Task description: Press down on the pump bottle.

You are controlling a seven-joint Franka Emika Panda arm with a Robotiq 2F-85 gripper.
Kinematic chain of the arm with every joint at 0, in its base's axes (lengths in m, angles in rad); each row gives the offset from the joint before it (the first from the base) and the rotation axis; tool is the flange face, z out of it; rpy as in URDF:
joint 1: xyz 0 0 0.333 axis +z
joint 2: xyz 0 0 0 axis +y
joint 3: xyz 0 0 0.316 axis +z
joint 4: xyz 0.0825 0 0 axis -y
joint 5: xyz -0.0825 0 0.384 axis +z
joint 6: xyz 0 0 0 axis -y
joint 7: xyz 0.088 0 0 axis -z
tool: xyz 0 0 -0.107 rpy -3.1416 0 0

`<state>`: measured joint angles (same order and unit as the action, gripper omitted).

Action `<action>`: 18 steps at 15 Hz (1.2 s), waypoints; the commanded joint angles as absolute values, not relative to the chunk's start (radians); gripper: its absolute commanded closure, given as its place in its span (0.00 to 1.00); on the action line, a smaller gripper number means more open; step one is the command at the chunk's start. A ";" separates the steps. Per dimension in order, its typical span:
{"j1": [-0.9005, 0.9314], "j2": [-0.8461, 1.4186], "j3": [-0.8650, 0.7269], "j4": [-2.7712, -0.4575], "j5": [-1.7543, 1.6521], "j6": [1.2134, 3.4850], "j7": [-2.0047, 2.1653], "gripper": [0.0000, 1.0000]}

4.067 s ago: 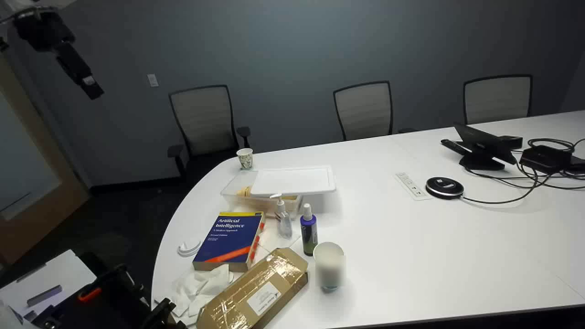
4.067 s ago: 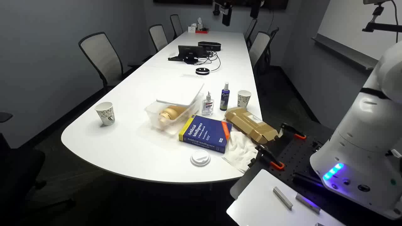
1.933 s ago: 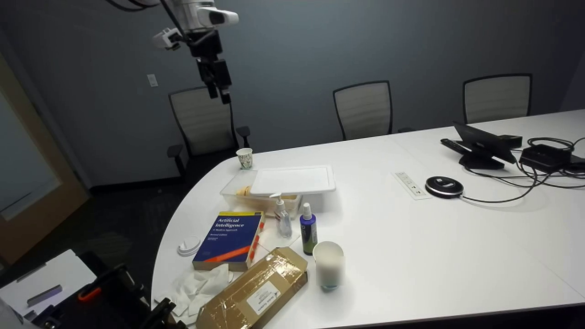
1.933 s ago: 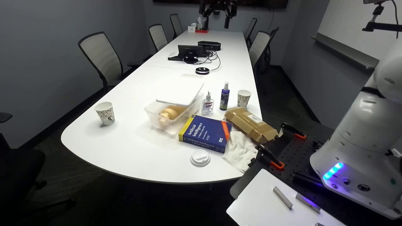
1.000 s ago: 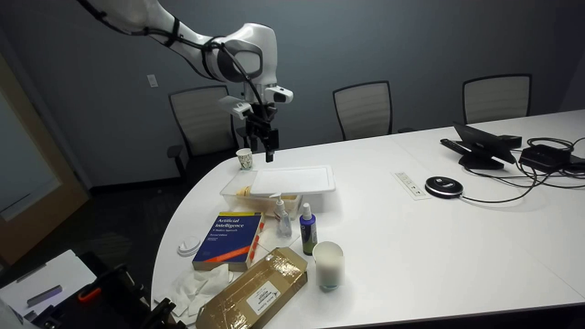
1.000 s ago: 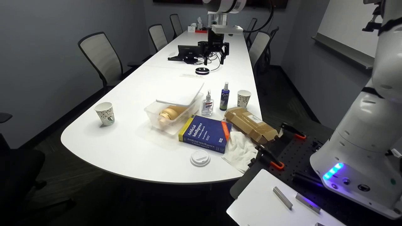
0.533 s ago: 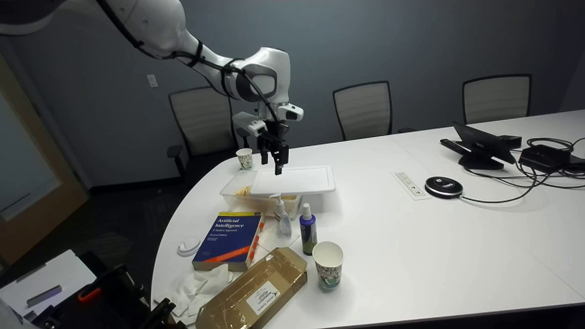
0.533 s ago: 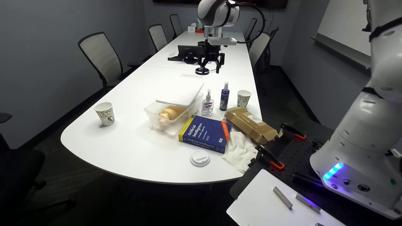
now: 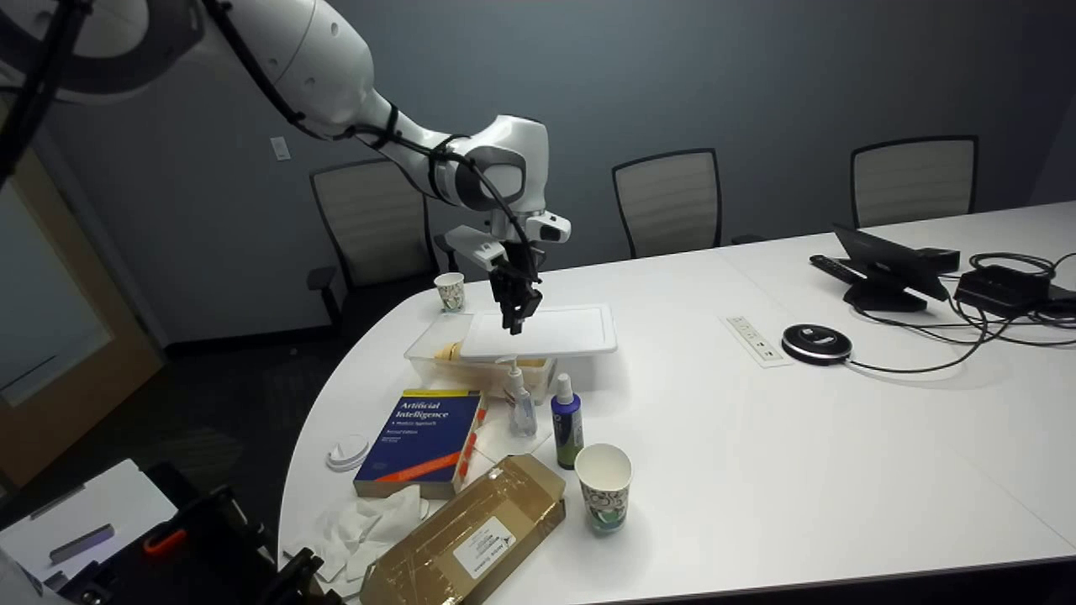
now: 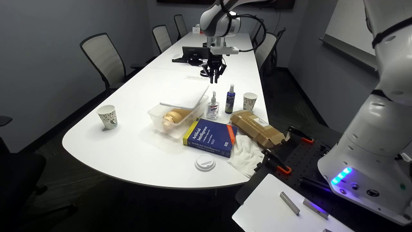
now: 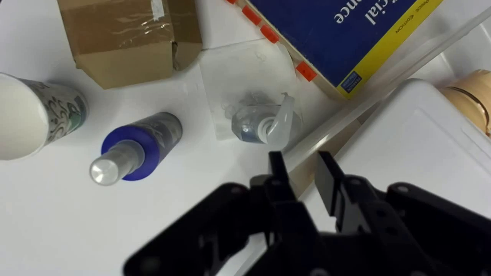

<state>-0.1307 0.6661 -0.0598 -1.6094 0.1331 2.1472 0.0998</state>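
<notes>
Grey walls stand behind a long white desk, with mesh-backed office chairs along its sides. Upright on it is the clear hand-sanitizer pump bottle, set on a thin whitish sheet between the Artificial Intelligence textbook and a blue spray bottle; in the wrist view its white pump head points toward the textbook. Just beside the pump bottle is a translucent plastic container holding a tan rounded object, a white lid tilted across its rim.

Extended over the desk, the white robot arm carries the gripper, which in an exterior view hangs pointing down, higher than the pump bottle and apart from it. Its jaws are slightly spread, a narrow gap showing between them in the wrist view as well.

Near the spray bottle are a patterned paper cup and a taped cardboard box. Crumpled white napkins lie beside the box and the textbook. A white cup lid lies near the textbook, and another patterned paper cup stands well apart, toward the desk's edge.
</notes>
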 commanded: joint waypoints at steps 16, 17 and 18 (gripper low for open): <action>-0.133 0.754 -0.060 -1.565 0.148 2.130 0.122 1.00; -0.134 0.757 -0.059 -1.563 0.149 2.128 0.121 1.00; -0.134 0.761 -0.059 -1.562 0.150 2.131 0.122 1.00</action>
